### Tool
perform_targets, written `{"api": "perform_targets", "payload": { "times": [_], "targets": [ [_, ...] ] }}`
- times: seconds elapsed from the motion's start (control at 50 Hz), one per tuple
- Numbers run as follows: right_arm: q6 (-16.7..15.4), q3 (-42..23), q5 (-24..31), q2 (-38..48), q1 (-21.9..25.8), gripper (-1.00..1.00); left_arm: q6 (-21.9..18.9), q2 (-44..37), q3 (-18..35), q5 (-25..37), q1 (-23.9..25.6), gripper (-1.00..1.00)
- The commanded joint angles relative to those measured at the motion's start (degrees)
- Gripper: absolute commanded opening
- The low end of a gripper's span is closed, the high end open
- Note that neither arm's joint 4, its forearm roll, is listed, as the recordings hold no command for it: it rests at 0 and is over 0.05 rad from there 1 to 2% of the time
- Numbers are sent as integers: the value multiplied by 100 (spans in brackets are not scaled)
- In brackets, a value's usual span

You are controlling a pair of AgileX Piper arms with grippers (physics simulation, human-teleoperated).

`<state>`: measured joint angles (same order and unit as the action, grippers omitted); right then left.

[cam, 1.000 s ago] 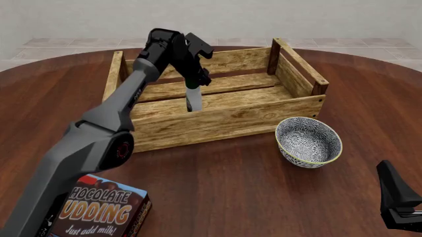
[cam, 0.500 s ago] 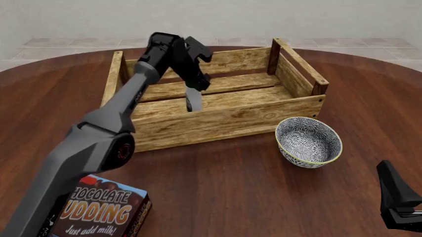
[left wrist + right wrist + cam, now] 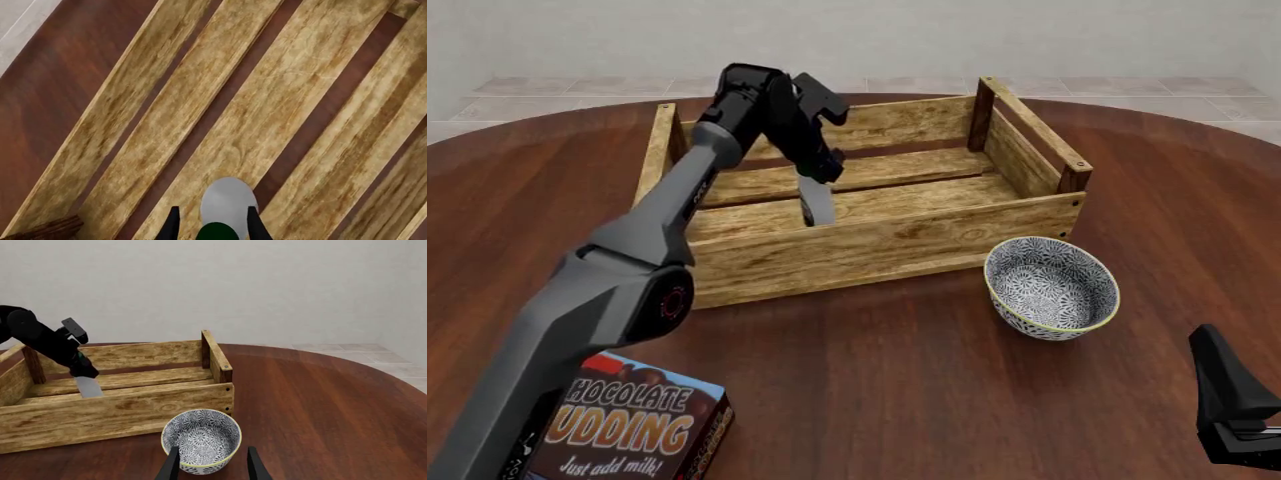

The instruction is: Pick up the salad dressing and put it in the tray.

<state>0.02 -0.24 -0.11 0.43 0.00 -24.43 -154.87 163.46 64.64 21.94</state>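
Left hand (image 3: pixel 817 190) is open around salad dressing (image 3: pixel 815 202) inside tray (image 3: pixel 881 240); box (image 3: pixel 627 430) reads "Just add milk!"

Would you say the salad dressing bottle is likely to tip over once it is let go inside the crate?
Probably not: the salad dressing is slim and tall, but stands on the tray slats, let go by the left claw. Its smooth white body may slip or roll if it falls.

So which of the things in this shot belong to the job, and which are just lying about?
Part of the job:
- salad dressing, between the open fingers of the left claw
- tray, which the bottle stands inside

Just lying about:
- patterned bowl, beside the tray
- chocolate pudding box, at the near edge
- right claw, open and holding nothing
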Motion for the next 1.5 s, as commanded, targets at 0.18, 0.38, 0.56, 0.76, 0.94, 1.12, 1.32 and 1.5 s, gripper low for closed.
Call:
{"api": "perform_targets", "payload": {
  "times": [0.18,0.38,0.56,0.76,0.94,1.12,1.32,1.5],
  "targets": [
    [0,0,0,-1,0,100,150,141,-150,129,53,100],
    [0,0,0,1,1,100,202,361,-149,131,76,100],
    [0,0,0,-1,1,100,169,454,-148,131,55,100],
    [0,0,0,-1,-1,100,139,530,-130,146,50,100],
    [0,0,0,-1,0,100,111,669,-131,173,50,100],
    [-1,0,0,-1,1,100,129,908,-132,218,105,100],
    [1,0,0,-1,-1,100,185,1248,-133,294,121,100],
    [0,0,0,1,1,100,190,1584,-150,419,161,100]
  ]
}}
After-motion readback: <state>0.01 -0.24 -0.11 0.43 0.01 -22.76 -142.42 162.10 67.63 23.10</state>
